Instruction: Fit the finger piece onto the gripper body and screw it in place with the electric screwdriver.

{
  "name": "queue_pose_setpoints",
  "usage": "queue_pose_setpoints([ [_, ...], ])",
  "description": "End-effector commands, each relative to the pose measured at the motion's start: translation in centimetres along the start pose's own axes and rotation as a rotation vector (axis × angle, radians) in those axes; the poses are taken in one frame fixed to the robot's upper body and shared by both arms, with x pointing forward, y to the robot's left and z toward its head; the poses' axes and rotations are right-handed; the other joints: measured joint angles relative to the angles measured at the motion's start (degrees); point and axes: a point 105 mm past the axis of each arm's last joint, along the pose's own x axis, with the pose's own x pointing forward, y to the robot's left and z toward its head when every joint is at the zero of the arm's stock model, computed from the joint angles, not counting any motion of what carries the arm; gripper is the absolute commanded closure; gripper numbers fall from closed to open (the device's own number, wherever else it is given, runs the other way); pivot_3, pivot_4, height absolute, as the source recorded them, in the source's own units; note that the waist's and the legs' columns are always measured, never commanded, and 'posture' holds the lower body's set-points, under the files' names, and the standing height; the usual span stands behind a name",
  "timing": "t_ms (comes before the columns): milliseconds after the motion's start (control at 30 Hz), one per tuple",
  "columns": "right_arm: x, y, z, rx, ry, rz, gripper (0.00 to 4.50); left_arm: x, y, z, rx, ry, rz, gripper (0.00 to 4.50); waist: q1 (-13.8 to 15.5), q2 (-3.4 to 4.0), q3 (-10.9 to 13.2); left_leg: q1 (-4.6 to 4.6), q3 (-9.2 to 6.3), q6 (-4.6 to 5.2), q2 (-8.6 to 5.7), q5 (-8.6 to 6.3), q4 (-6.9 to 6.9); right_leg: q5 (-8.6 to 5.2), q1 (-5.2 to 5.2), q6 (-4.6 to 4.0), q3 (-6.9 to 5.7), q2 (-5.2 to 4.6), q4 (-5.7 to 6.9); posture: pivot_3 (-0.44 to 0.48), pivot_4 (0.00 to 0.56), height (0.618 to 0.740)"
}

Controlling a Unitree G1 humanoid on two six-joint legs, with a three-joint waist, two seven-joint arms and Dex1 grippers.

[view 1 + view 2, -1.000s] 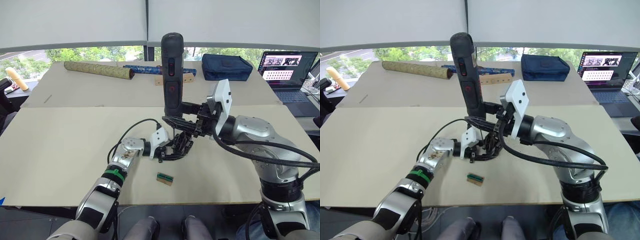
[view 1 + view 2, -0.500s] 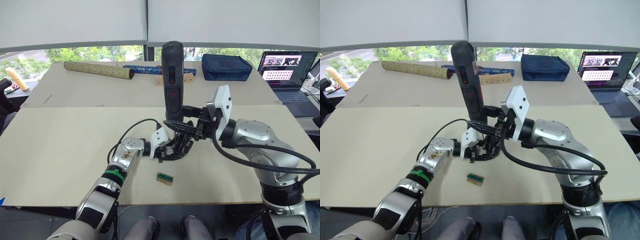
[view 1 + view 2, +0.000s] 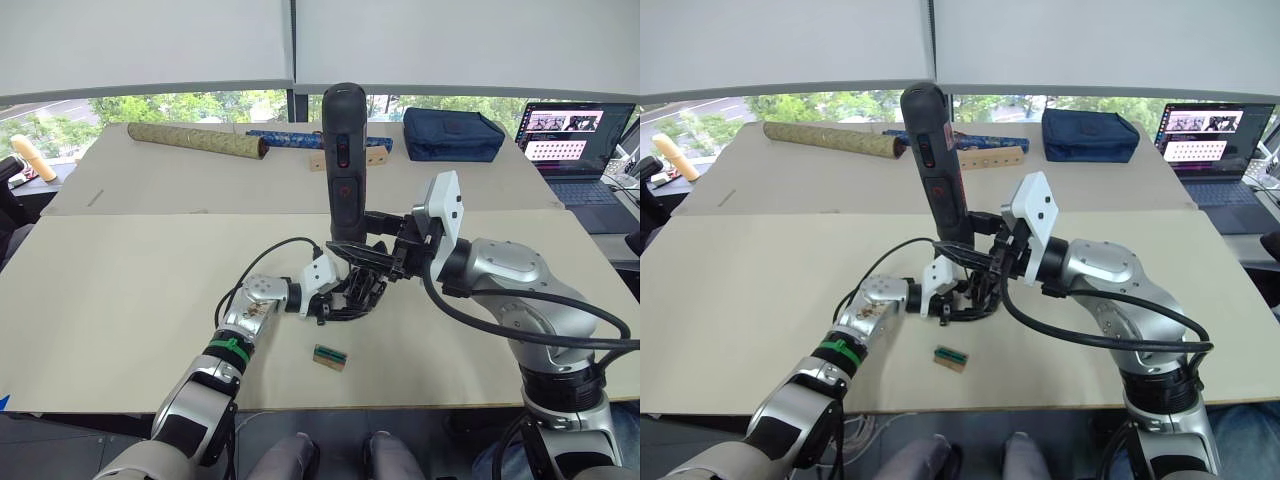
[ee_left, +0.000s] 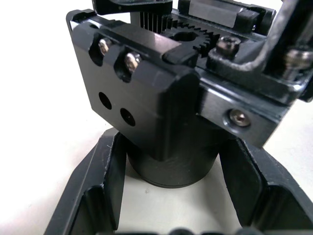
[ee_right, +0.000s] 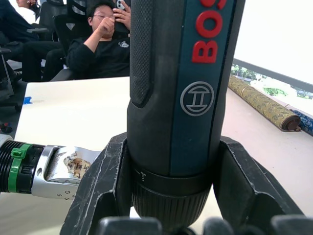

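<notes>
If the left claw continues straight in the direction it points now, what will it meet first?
Almost certainly the gripper body: it already sits between the left claw fingers, so it would press into the claw's base.

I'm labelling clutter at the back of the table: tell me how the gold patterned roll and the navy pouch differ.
The gold patterned roll is a long thin cylinder; the navy pouch is a squat, boxy bag. The roll is olive-gold with a pattern; the pouch is plain dark blue. The roll lies toward the robot's left, the pouch toward its right. Both rest untouched at the back.
</notes>
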Motion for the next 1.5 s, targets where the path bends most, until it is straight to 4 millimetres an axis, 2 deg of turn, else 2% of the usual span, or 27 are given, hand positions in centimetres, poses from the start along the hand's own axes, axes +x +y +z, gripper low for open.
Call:
queue_pose_setpoints([
  [33, 0.0, 0.1, 1.4, -0.061, -0.049, 0.007, 2.59, 0.3, 0.4, 1.3, 0.024, -0.033, 0.007, 2.22, 0.0, 0.00, 0.0, 0.00, 0.00, 0.00, 0.00, 0.00, 0.00, 0.00, 0.00, 0.00, 0.00, 0.00, 0.00, 0.000, 0.150, 0.740],
  [700, 0.8, 0.3, -0.1, -0.035, -0.020, 0.020, 2.59, 0.3, 0.6, 1.4, 0.022, -0.036, 0.019, 2.22, 0.0, 0.00, 0.0, 0.04, 0.00, 0.00, 0.00, 0.00, 0.01, 0.00, 0.03, 0.00, 0.00, 0.01, 0.02, 0.000, 0.150, 0.740],
  [1500, 1.5, 0.2, -0.2, -0.029, -0.022, 0.031, 2.59, 0.4, 0.6, 1.3, 0.021, -0.035, 0.019, 2.22, -0.1, 0.01, 0.0, 0.12, 0.00, -0.02, 0.00, 0.01, 0.00, 0.00, 0.07, 0.00, 0.01, 0.04, 0.06, 0.000, 0.150, 0.740],
])
